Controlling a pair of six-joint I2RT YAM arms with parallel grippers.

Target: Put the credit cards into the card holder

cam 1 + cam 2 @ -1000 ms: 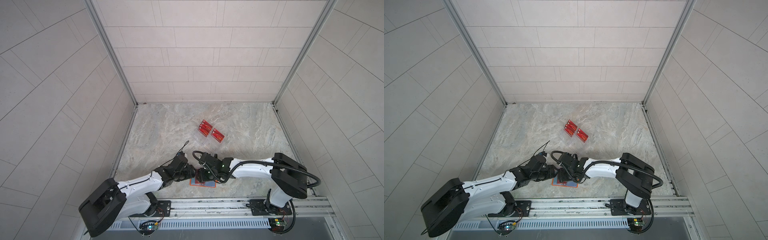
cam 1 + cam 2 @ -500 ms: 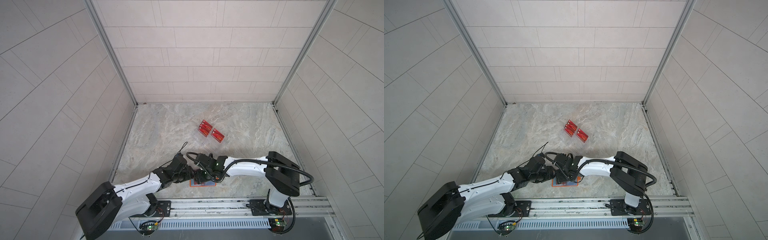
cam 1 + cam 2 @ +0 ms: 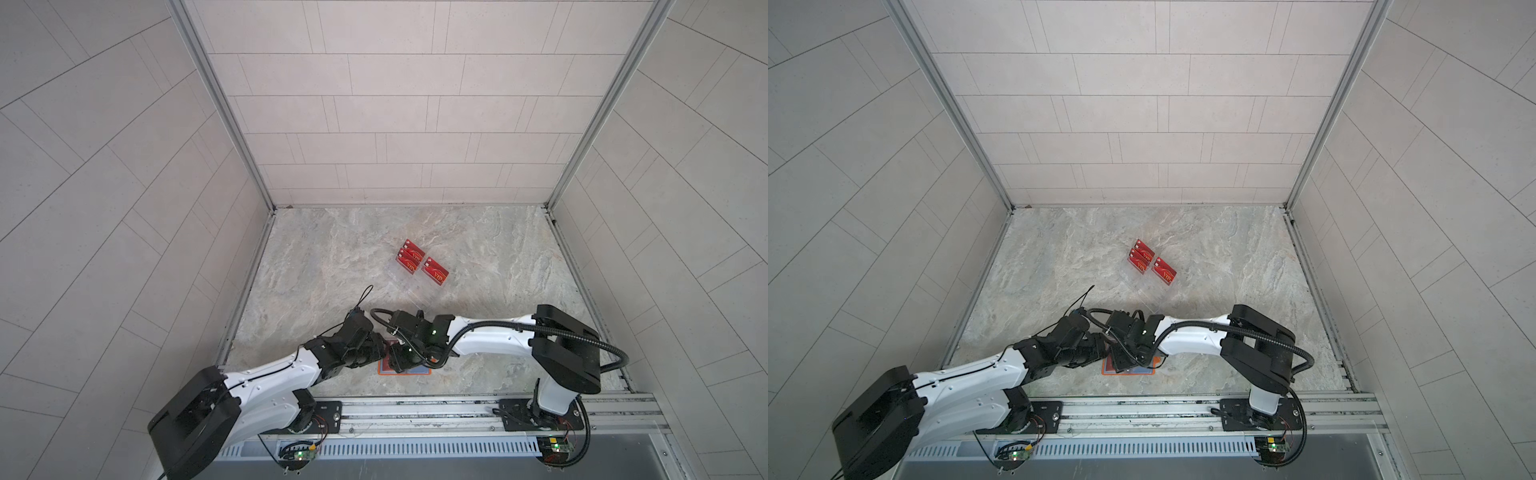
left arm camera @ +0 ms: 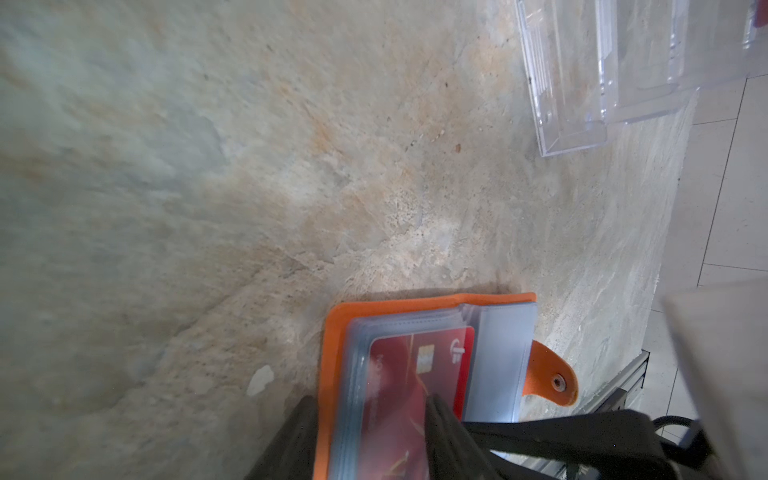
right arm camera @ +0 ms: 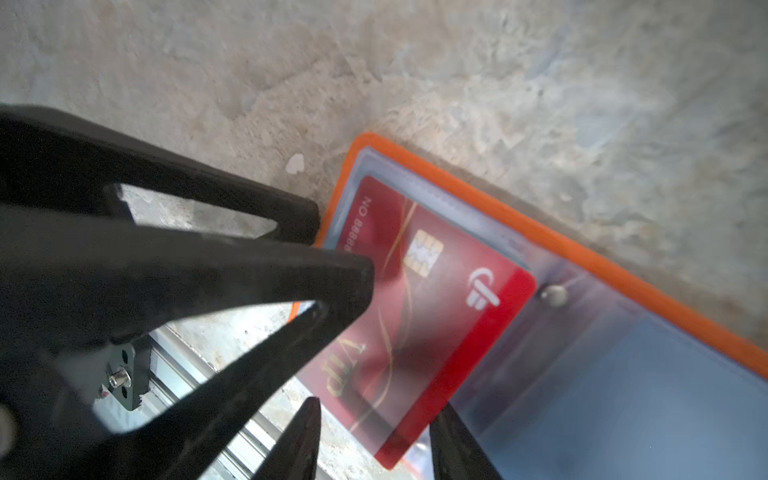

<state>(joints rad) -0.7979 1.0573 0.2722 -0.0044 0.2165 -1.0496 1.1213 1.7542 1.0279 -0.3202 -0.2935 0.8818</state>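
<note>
The orange card holder (image 5: 582,257) lies open on the table near the front edge, mostly hidden under both grippers in both top views (image 3: 422,371) (image 3: 1148,371). A red VIP credit card (image 5: 419,316) (image 4: 409,374) sits in its top clear sleeve, one bright edge sticking out. My left gripper (image 4: 370,399) (image 3: 384,353) grips the holder's end, one finger against the orange edge, the other pressing on the sleeve. My right gripper (image 5: 376,407) (image 3: 401,362) stands open around the card's protruding corner, with table showing beside one finger. More red credit cards (image 3: 411,257) (image 3: 1163,272) stand farther back.
A clear acrylic tiered rack (image 3: 415,286) (image 4: 582,83) holds those red cards mid-table, its front steps bare. The holder's strap tab (image 4: 552,374) points toward the table's right side. Tiled walls close in left, right and back.
Both grippers have stayed over the card holder. The right arm has drawn slightly to the left, and the left wrist has shifted a little.
</note>
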